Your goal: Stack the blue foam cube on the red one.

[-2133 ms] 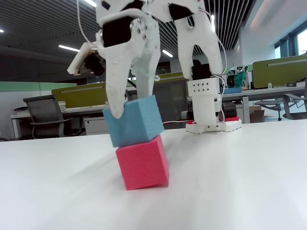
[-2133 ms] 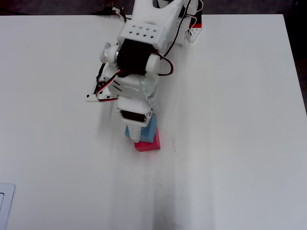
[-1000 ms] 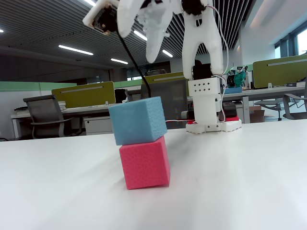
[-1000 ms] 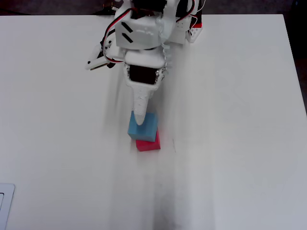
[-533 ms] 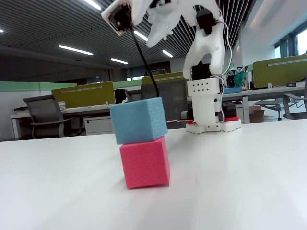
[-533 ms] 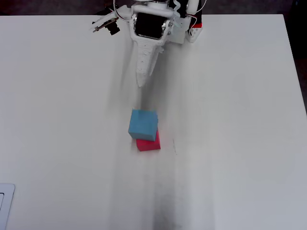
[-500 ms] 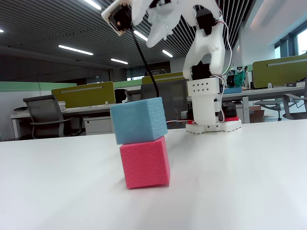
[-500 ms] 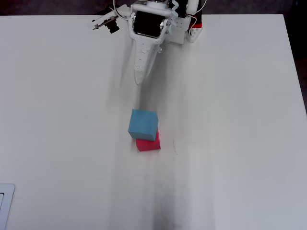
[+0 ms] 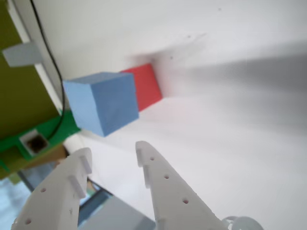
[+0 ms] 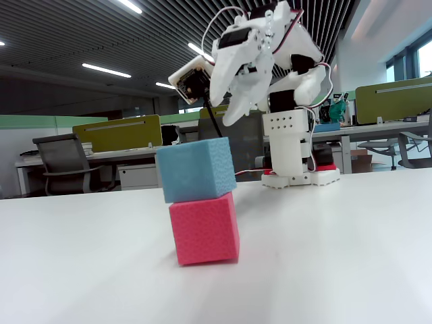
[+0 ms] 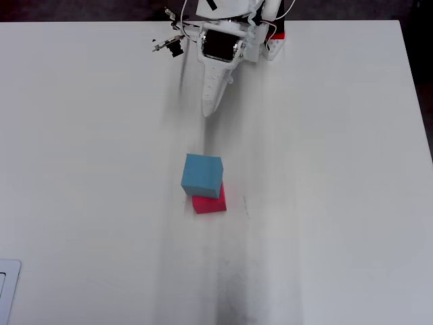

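The blue foam cube (image 10: 196, 169) rests on top of the red one (image 10: 204, 229), slightly shifted toward the robot in the overhead view, where blue (image 11: 201, 171) covers most of red (image 11: 211, 204). My gripper (image 11: 210, 112) is drawn back near the arm's base, well clear of the stack and raised above the table (image 10: 228, 120). In the wrist view its two white fingers stand apart with nothing between them (image 9: 114, 154), pointing toward the blue cube (image 9: 103, 103) and the red cube (image 9: 146, 86) behind it.
The arm's white base (image 11: 270, 44) sits at the table's far edge in the overhead view. A pale object (image 11: 5, 291) pokes in at the lower left corner. The white table (image 11: 325, 203) spreads wide around the stack. Office desks and chairs (image 10: 64, 162) lie beyond it.
The gripper let go of the blue cube on the red one, rose, and folded back toward the base. The stack has stayed still.
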Controlling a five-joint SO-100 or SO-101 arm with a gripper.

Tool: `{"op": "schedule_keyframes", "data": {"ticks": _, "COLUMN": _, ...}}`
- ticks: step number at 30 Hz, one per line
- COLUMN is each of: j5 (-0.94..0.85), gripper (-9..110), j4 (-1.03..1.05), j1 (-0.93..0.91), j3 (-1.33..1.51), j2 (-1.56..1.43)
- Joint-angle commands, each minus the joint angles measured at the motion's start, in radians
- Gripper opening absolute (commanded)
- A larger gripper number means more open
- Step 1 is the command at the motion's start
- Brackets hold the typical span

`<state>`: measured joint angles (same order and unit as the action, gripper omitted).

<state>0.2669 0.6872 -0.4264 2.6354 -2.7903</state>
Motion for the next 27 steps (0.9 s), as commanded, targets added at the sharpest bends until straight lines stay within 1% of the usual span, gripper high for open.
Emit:
{"op": "schedule_keyframes", "data": {"ticks": 1, "j5": -0.006, "gripper": 9, "j4": -0.021, "j1": 0.008, "j3": 0.052, "j2": -0.083}}
{"op": "schedule_keyframes", "data": {"ticks": 5, "j5": -0.011, "gripper": 9, "j4": -0.025, "j1": -0.025, "j3": 0.150, "j2": -0.195}}
{"op": "schedule_keyframes", "data": {"ticks": 6, "j5": -0.011, "gripper": 9, "j4": 0.002, "j1": -0.051, "j3": 0.235, "j2": -0.305}}
{"op": "schedule_keyframes", "data": {"ticks": 12, "j5": -0.012, "gripper": 9, "j4": 0.035, "j1": -0.064, "j3": 0.293, "j2": -0.390}}
{"op": "schedule_keyframes", "data": {"ticks": 27, "j5": -0.012, "gripper": 10, "j4": 0.032, "j1": -0.052, "j3": 0.310, "j2": -0.397}}
